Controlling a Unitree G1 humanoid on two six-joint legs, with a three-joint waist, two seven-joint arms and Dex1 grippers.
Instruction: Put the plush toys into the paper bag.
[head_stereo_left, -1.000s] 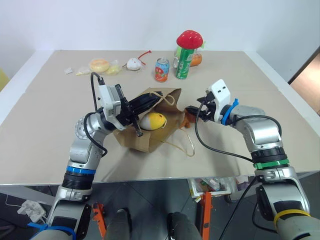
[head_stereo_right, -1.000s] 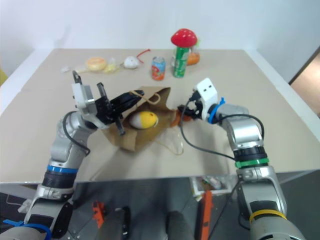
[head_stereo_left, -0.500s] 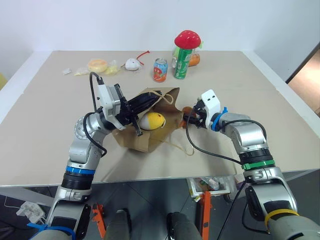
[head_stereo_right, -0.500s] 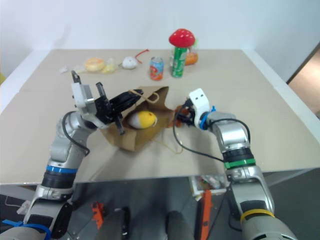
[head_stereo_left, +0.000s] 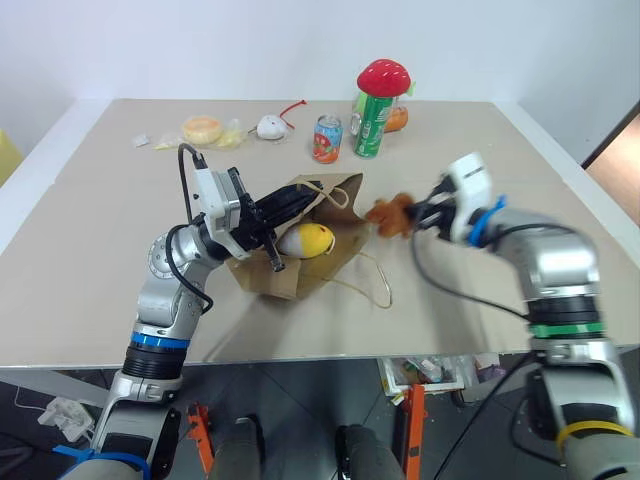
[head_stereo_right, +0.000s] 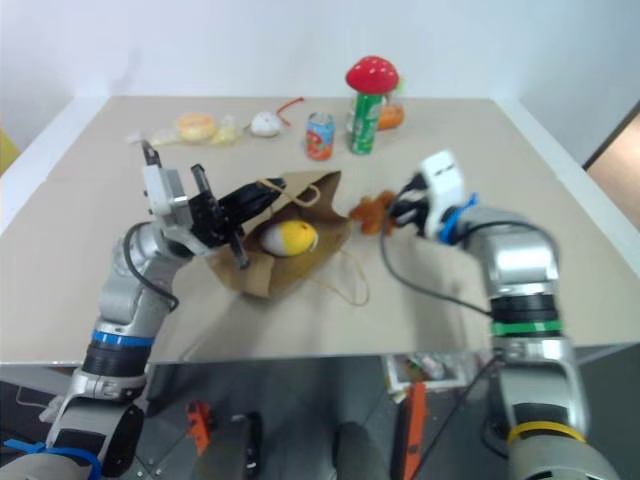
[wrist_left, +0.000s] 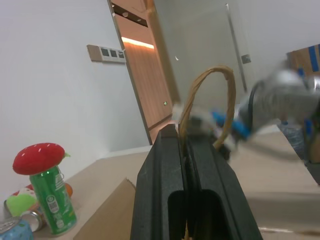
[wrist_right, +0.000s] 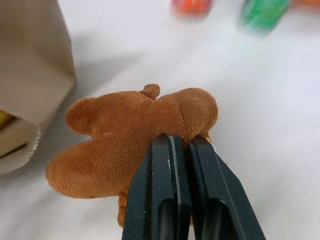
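Half done: yellow egg toy (head_stereo_left: 306, 240) already inside paper bag (head_stereo_left: 300, 262) lying on worktop (head_stereo_left: 100, 250), left claw (head_stereo_left: 283, 210) clamped on bag handle (wrist_left: 207, 107), right claw (wrist_right: 181, 150) clamped on brown toy (head_stereo_left: 390, 214) beside bag mouth, not yet in.

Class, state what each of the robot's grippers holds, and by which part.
Left gripper: the paper bag, by one loop handle. Right gripper: the brown plush toy, pinched at its edge.

Two cans (head_stereo_left: 324, 139), mushroom toy (head_stereo_left: 383, 76) behind
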